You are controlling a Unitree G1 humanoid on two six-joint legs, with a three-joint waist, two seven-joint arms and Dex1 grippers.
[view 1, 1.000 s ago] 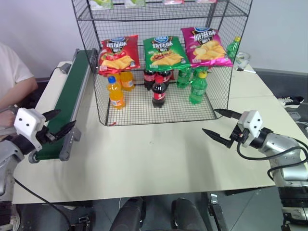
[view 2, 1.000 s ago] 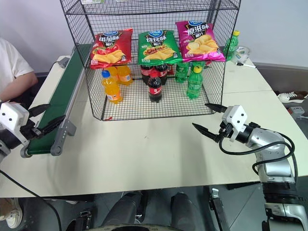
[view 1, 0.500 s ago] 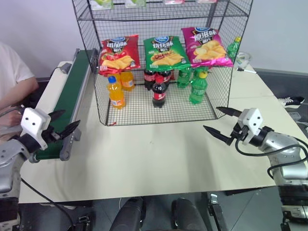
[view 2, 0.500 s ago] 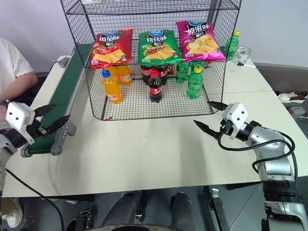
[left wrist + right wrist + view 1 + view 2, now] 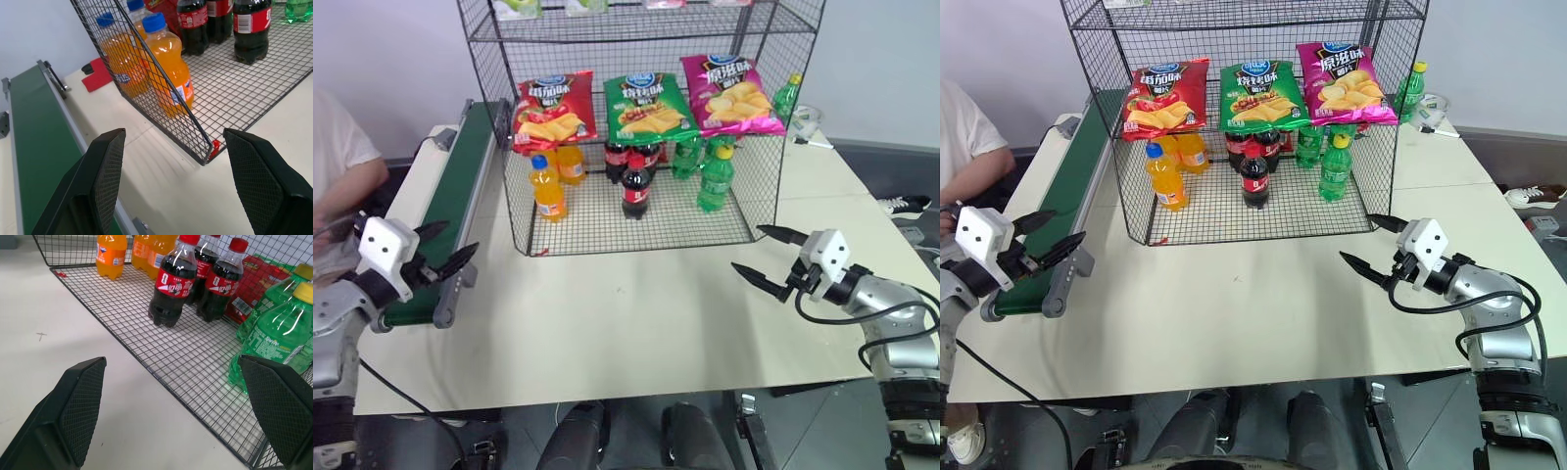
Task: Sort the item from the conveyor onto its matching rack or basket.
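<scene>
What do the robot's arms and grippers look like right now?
Each arm is silver-grey metal with a black cable looping along it. Left gripper and right gripper each have a white boxy housing with two small dark dots and two black pointed fingers, their inner faces cross-hatched.

Left end effector (image 5: pixel 443 251) and right end effector (image 5: pixel 766 255) both level, fingers spread

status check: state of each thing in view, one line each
left gripper: open, empty, beside the near end of the belt
right gripper: open, empty, above the table in front of the rack
conveyor belt: bare
red crisp bag: on the rack's middle shelf, left spot
green crisp bag: same shelf, middle
magenta crisp bag: same shelf, right
bottles: upright on the bottom tier
rack: upright on the table
</scene>
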